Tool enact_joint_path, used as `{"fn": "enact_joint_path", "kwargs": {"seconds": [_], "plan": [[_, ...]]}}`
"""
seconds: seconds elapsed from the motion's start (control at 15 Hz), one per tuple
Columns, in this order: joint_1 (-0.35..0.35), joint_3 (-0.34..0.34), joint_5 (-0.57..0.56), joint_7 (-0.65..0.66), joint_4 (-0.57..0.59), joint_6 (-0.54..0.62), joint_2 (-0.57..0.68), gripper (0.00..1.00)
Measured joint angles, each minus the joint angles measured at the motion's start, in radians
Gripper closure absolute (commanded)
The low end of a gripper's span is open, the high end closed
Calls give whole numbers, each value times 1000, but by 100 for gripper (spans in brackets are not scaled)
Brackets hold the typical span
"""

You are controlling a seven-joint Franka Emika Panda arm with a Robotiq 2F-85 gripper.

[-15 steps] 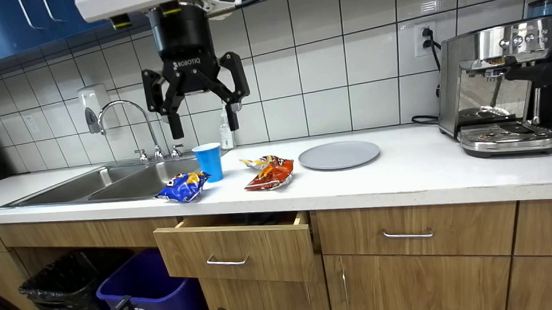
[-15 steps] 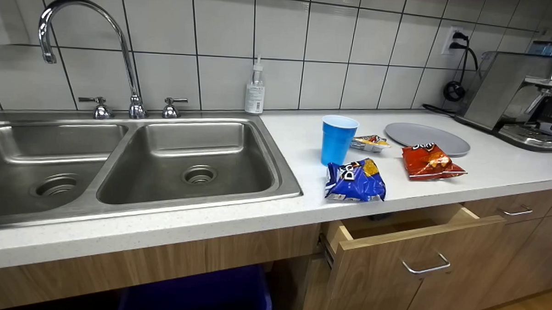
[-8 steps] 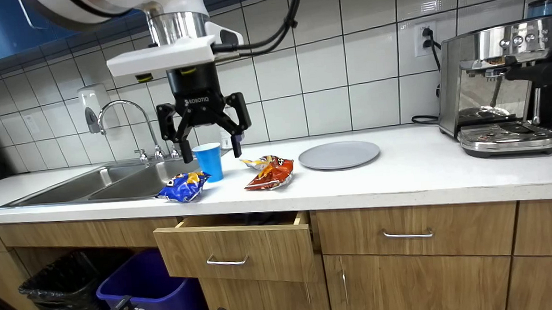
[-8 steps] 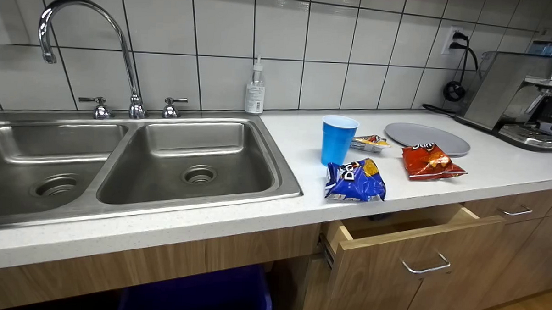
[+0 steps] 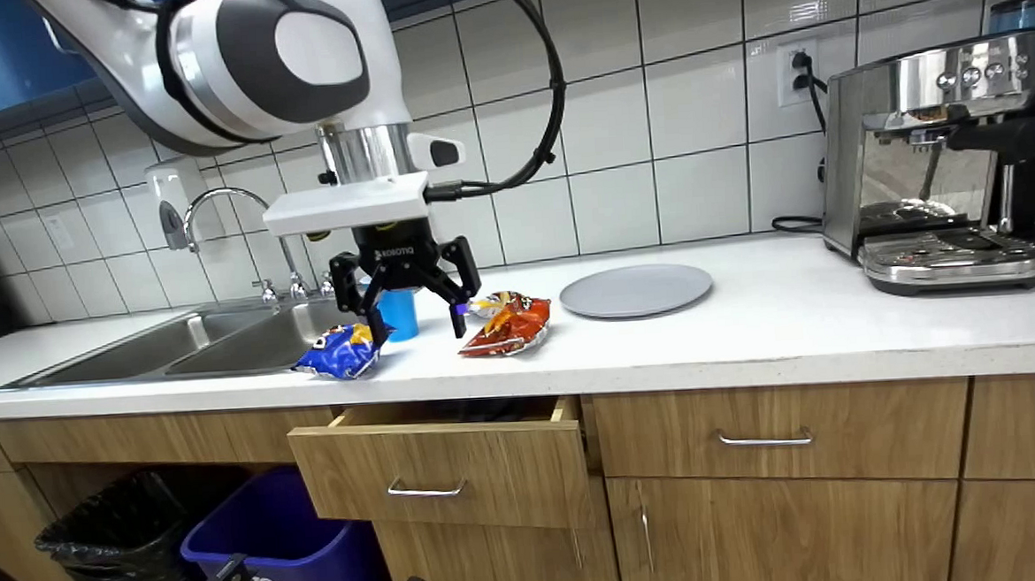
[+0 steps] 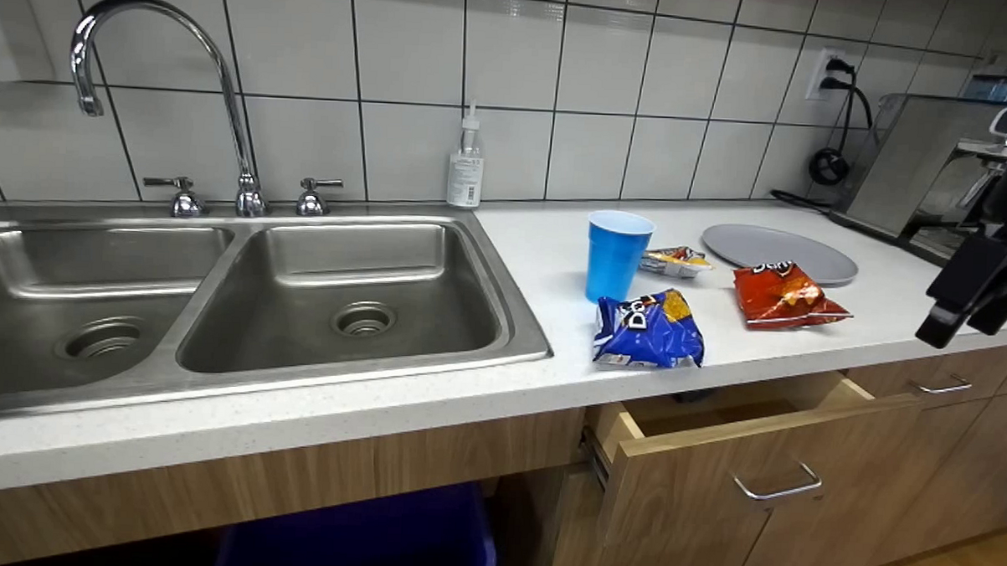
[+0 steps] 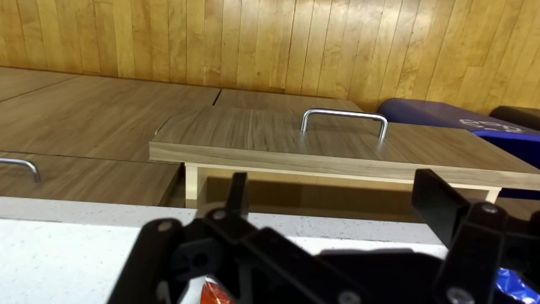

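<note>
Above the drawer [image 5: 510,477], which is jutting past the counter [image 5: 767,322] because it is standing pulled out, the gripper [image 5: 419,329] is hanging empty and spread wide, presumably for clearance.

the white countertop [image 5: 750,340] is lit so brightly that it nearly washes out, with only faint, soft shadow beneath the grey plate [image 5: 637,290]. i see hard glare on the blue cabinet [image 5: 0,61] at the far left, and a grid-like reflection toward the right on the tiled wall [image 5: 694,113], its lines slanting at the edges. below the countertop it turns dim: in an exterior view the recycling bin [image 6: 378,530] lies deep in shadow. in the wrist view the wooden floor [image 7: 270,42] carries a pale sheen, while the gripper [image 7: 333,190], close up, shows near-black and slightly soft.
</note>
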Motion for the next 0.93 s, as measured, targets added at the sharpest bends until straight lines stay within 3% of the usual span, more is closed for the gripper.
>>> {"fn": "enact_joint_path", "kwargs": {"seconds": [0.47,0.93], "plan": [[9,62,79,41,66,161,209,0],[6,74,81,74,125,178,306,0]]}}
